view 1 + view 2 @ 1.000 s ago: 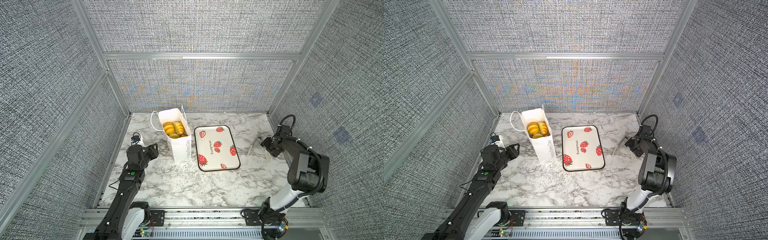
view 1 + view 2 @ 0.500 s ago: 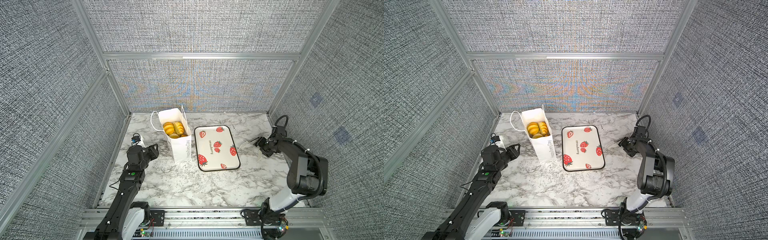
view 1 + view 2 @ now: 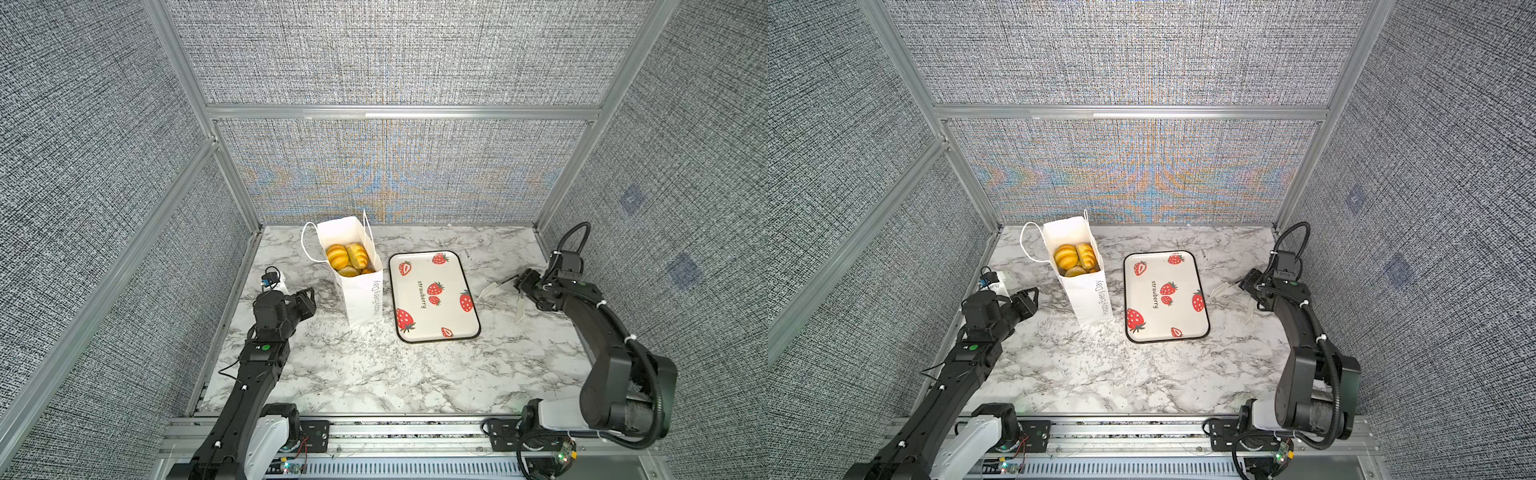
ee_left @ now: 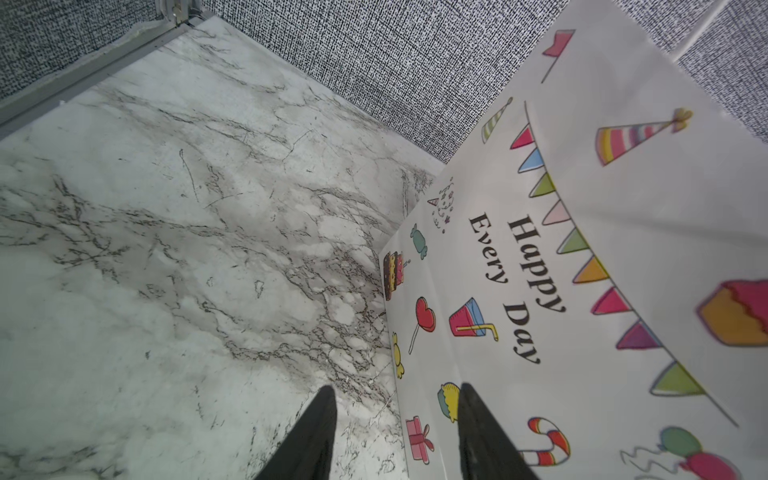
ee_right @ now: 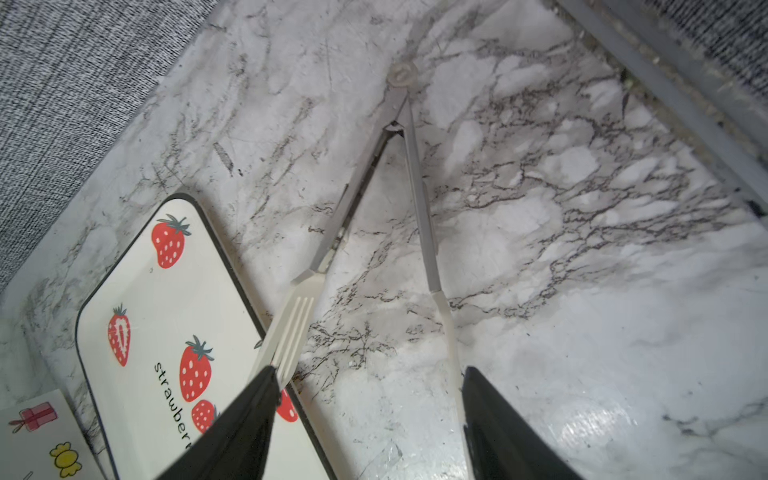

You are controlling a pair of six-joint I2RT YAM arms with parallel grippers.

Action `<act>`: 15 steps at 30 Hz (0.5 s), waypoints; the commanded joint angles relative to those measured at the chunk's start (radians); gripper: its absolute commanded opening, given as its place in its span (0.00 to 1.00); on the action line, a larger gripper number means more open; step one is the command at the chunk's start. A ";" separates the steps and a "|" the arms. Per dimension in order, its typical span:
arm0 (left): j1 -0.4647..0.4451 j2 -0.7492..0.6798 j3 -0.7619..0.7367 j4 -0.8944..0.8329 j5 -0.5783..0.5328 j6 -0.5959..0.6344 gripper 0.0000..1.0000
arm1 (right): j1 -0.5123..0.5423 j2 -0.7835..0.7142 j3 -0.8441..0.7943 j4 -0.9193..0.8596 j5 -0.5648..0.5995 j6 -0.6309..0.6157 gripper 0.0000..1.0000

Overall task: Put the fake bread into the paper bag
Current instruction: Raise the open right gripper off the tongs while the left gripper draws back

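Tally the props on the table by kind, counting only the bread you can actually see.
Paper bag: 1
Fake bread: at least 3 showing in the bag's mouth; any underneath are hidden
Strawberry tray: 1
Tongs: 1
Total: at least 6

Left arm stretched up the lower left in both top views, left end effector parted, empty, right arm elbow-bent at right, right end effector spread wide.
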 commanded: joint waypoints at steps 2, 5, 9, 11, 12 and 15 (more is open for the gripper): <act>0.001 0.031 -0.034 0.121 -0.033 -0.005 0.52 | 0.038 -0.072 -0.090 0.155 0.101 -0.051 0.72; 0.001 0.062 -0.038 0.175 -0.027 0.006 0.65 | 0.052 -0.189 -0.255 0.384 0.135 -0.056 0.98; 0.001 0.098 -0.036 0.191 -0.156 -0.002 0.72 | 0.059 -0.267 -0.385 0.590 0.184 -0.104 0.99; 0.001 0.121 -0.050 0.229 -0.228 -0.013 0.74 | 0.060 -0.257 -0.386 0.603 0.205 -0.126 0.99; 0.001 0.137 -0.057 0.254 -0.251 -0.009 0.74 | 0.059 -0.244 -0.380 0.603 0.212 -0.142 0.99; 0.001 0.178 -0.056 0.293 -0.308 0.009 0.70 | 0.060 -0.200 -0.372 0.633 0.213 -0.183 0.99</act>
